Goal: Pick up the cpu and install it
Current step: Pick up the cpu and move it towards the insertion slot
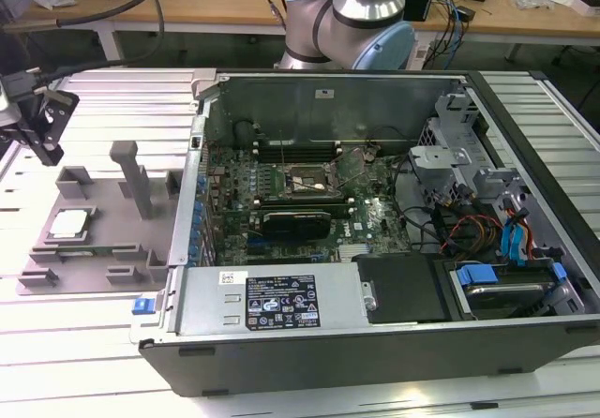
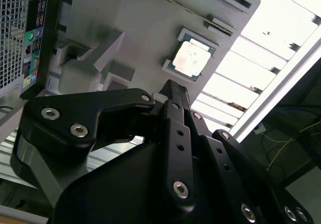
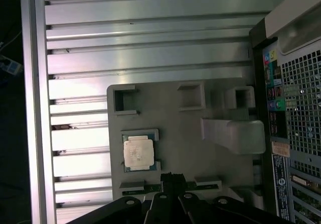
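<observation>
The cpu [image 1: 70, 223], a small square chip with a pale silver top, lies flat in a pocket of the grey fixture tray [image 1: 108, 249] at the exterior view's left. Both wrist views show the cpu [image 2: 191, 59] [image 3: 139, 152] from above in its recess. My black gripper [image 1: 49, 158] hangs above the tray's far left corner, apart from the chip. In both wrist views the gripper [image 2: 172, 86] [image 3: 172, 176] has its fingertips together with nothing between them, a short way off the chip. The dark motherboard socket [image 1: 305, 182] sits inside the open computer case [image 1: 309, 296].
The tray carries a tall grey post [image 1: 134, 176] and several low blocks. The case's perforated rear wall [image 3: 301, 108] stands right beside the tray. Cables and drive bays [image 1: 497, 240] crowd the case's right end. Ribbed aluminium table [image 1: 112, 90] surrounds everything.
</observation>
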Controlling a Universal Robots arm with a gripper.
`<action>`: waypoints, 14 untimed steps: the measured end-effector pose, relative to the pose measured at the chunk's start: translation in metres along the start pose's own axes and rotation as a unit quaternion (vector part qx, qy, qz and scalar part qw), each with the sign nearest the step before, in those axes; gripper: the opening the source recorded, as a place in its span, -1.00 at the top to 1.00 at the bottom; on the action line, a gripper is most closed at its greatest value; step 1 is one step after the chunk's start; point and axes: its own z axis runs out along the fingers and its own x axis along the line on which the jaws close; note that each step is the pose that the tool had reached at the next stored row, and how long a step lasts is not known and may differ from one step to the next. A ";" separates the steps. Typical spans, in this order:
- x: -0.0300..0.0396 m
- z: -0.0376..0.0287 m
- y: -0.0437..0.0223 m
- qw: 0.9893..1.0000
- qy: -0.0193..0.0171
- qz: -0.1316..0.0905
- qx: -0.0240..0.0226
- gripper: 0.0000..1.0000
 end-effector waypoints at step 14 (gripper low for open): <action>0.0147 0.0105 -0.0012 1.000 -0.002 0.000 0.000 0.79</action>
